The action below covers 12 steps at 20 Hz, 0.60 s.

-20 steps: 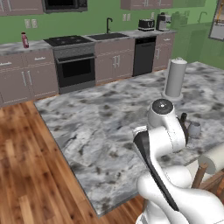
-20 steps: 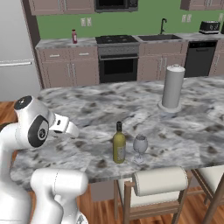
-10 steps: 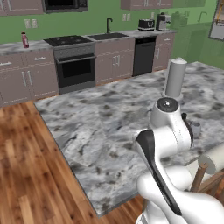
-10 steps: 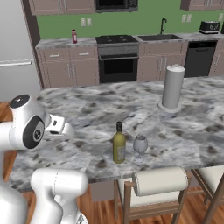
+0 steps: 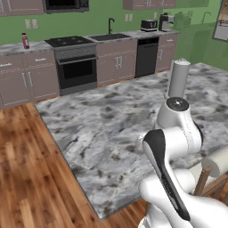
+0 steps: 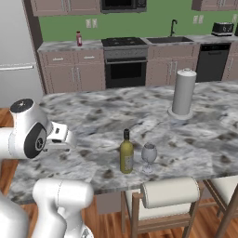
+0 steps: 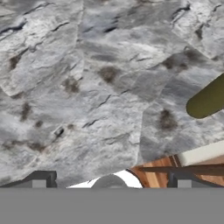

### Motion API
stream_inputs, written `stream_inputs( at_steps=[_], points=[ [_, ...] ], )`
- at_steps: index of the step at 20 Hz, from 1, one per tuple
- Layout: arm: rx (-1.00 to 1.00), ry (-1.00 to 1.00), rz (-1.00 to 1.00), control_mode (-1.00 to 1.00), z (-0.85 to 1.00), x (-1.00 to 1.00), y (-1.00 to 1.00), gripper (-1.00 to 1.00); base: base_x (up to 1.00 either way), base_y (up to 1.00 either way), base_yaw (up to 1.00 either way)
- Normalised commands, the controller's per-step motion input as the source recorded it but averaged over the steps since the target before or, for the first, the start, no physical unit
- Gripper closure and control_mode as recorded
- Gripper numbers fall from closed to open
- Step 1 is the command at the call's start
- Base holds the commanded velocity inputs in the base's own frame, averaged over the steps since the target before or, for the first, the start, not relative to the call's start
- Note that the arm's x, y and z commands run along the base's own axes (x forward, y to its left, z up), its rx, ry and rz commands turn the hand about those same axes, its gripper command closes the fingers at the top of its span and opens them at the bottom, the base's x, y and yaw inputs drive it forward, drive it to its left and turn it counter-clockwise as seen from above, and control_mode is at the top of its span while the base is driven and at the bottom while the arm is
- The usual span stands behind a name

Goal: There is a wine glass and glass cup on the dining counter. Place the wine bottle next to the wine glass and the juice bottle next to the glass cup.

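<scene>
Left base view: the dining tabletop (image 5: pixel 102 133) spreads grey-white and marbled across the middle, with wood floor (image 5: pixel 31 178) to its left. A tall white cylinder (image 5: pixel 178 80) stands upright toward its far right part. The robot's white arm (image 5: pixel 171 147) rises at the lower right and hides the tabletop behind it. On the far wall counter (image 5: pixel 18 48), left of the stove (image 5: pixel 73 67), stands the small dark red juice bottle (image 5: pixel 25 41), well apart from the island; its label is too small to read. A toaster (image 5: pixel 147 25) and a coffee machine (image 5: pixel 166 22) sit on that counter further right.

Right base view: the wine bottle (image 6: pixel 126 153), olive-yellow with a black neck, stands upright near the tabletop's near edge, just beside the wine glass (image 6: pixel 148 156), which stands to its right and looks empty. No writing can be made out on the bottle. A cushioned stool (image 6: pixel 169 197) sits below them. The white cylinder stands further back. The juice bottle is on the wall counter beside the stove, next to the refrigerator (image 6: pixel 16 51).

Hand view: the fingers (image 7: pixel 111 183) stand spread wide apart at the bottom edge, holding nothing, above bare marbled tabletop. The olive body of the wine bottle shows at the right edge, with part of the stool below it.
</scene>
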Motion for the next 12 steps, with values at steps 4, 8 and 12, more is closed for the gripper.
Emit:
stream_inputs(
  at_steps=[4,8,12],
  points=[
    [0.02,-0.01,0.0,-1.0,0.01,-0.23,0.0,-1.0,0.0,0.0,0.0],
    [0.0,0.0,0.0,-1.0,0.0,-0.18,0.0,-1.0,0.0,0.0,0.0],
    [0.0,0.0,0.0,-1.0,0.0,0.0,0.0,-1.0,0.0,0.0,0.0]
  ],
)
